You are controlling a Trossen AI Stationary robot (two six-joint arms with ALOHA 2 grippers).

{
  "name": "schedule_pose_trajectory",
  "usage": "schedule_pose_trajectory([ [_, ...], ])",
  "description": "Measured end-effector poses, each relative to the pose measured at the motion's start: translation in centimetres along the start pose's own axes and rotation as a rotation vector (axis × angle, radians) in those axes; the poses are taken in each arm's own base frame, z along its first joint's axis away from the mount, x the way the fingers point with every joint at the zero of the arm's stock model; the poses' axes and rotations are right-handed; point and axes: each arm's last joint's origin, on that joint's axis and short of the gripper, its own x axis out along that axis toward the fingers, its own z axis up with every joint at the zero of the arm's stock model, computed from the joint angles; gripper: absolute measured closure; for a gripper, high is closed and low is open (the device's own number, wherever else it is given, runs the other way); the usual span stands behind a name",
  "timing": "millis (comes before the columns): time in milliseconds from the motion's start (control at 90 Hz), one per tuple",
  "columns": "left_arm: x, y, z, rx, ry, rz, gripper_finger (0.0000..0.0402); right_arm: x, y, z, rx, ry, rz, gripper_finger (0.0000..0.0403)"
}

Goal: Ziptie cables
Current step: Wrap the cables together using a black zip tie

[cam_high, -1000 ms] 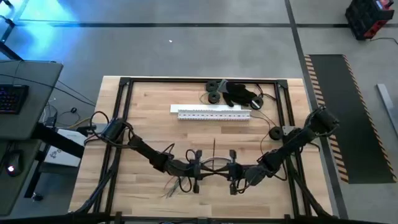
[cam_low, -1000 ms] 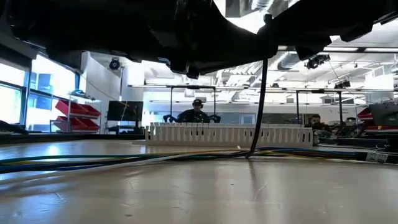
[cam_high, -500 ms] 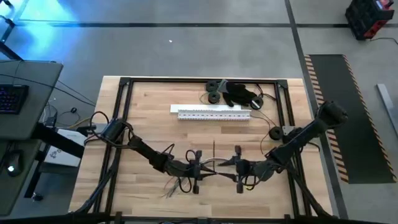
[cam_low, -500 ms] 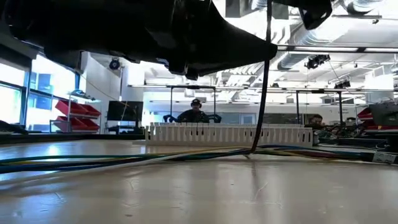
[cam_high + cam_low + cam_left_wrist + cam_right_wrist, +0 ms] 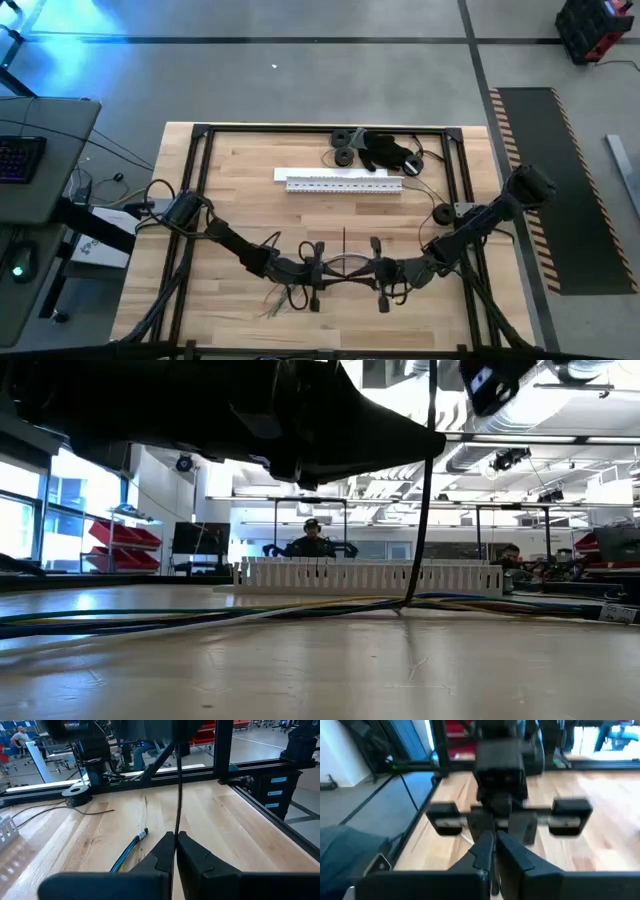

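A big dark arm is filling the top of the low view and hiding much of the ceiling, and the cables (image 5: pixel 200 618) are lying flat across the wood under it. The left gripper (image 5: pixel 175 851) is pinching its fingers tight on a black zip tie (image 5: pixel 178 785) that is standing straight up, and the right gripper (image 5: pixel 493 851) is facing it close by with fingers pressed together, but I cannot tell if anything is between them. Farther back, a white strip (image 5: pixel 344 180) is lying across the table (image 5: pixel 240 210), with black rolls (image 5: pixel 345 147) near the far edge.
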Motion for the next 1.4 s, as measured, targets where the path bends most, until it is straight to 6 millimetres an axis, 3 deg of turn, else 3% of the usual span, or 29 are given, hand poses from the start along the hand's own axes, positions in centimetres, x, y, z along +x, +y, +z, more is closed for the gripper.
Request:
schedule_pose_trajectory([
  [433, 0.0, 0.0, 0.0, 0.001, 0.003, 0.000, 0.0402, 0.2, 0.1, 0.2, -0.037, -0.025, 0.036, 0.0403],
  [767, 0.0, 0.0, -0.2, 0.003, 0.012, 0.000, 0.0401, 1.3, -0.4, -2.2, 0.016, 0.121, 0.016, 0.0403],
  [1078, 0.0, 0.0, -0.2, -0.004, 0.012, 0.002, 0.0401, 0.6, -0.8, -0.7, 0.029, 0.028, -0.127, 0.0402],
  [1222, 0.0, 0.0, -0.2, -0.005, 0.012, -0.010, 0.0401, 1.0, -2.7, -1.6, 0.114, 0.109, -0.245, 0.0381],
  [1400, 0.0, -0.3, -0.6, -0.033, 0.061, -0.087, 0.0401, 1.0, -6.9, -4.8, 0.284, 0.217, -0.406, 0.0310],
])
